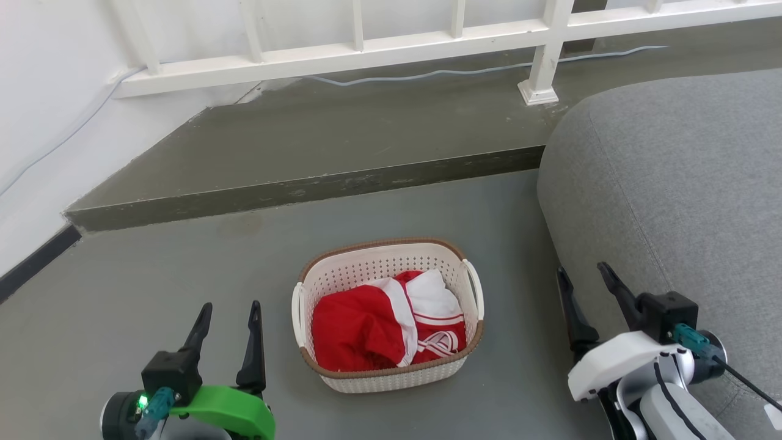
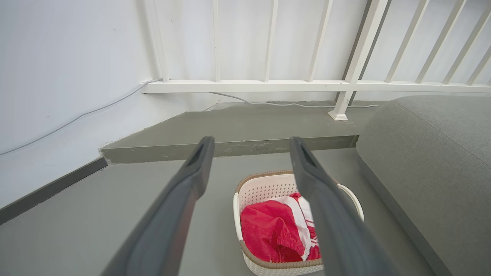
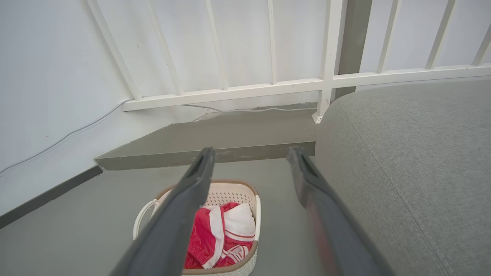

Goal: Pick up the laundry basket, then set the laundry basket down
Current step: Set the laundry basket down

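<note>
Left claw (image 1: 228, 318) open, right claw (image 1: 585, 281) open, laundry basket (image 1: 391, 374) btwn, untouched

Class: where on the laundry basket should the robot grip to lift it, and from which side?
Probably at both ends: left gripper on the white left handle, right gripper on the white right handle, each from its own outer side. The laundry basket sits upright between the open grippers, and the handles bow outward from its end walls.
</note>
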